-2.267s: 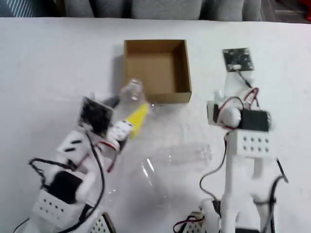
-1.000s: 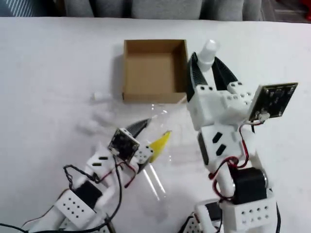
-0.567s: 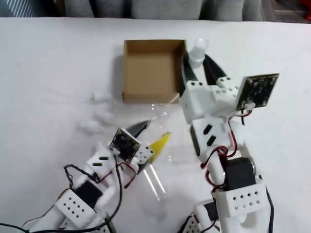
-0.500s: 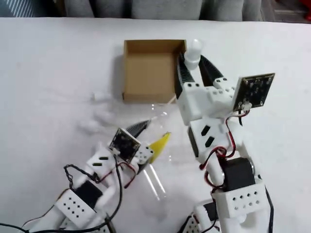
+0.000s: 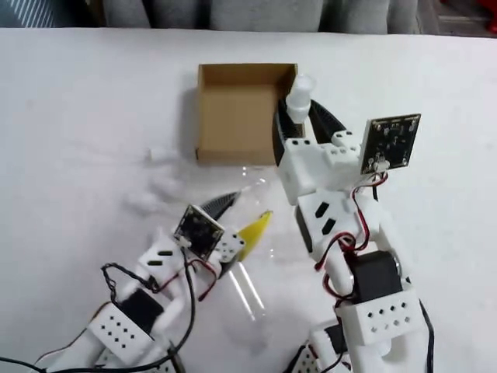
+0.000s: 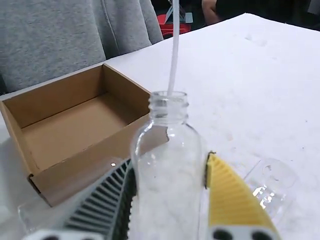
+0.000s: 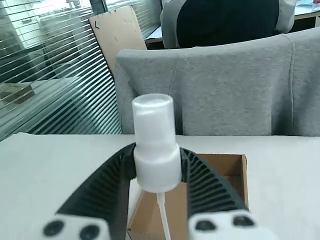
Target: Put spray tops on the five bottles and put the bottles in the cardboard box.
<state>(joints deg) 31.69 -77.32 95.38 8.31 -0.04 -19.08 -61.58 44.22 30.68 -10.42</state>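
My left gripper (image 5: 250, 206) (image 6: 167, 165), one finger grey and one yellow, is shut on an upright clear bottle (image 6: 167, 175) in front of the cardboard box (image 5: 245, 113) (image 6: 75, 125). My right gripper (image 5: 299, 109) (image 7: 156, 155) is shut on a white spray top (image 5: 299, 92) (image 7: 155, 145), held high near the box's right wall. The spray top's thin tube (image 6: 172, 50) (image 7: 162, 215) hangs down to the bottle's open mouth (image 6: 168, 100). The box holds nothing.
Another clear bottle (image 5: 245, 287) (image 6: 270, 182) lies on the white table beside the left arm. Loose white spray tops (image 5: 159, 183) lie left of the box. Grey chairs stand beyond the table's far edge.
My right gripper has carried the spray top leftward and lower, bringing its tube over the bottle. The left gripper has held the bottle still over the last second.
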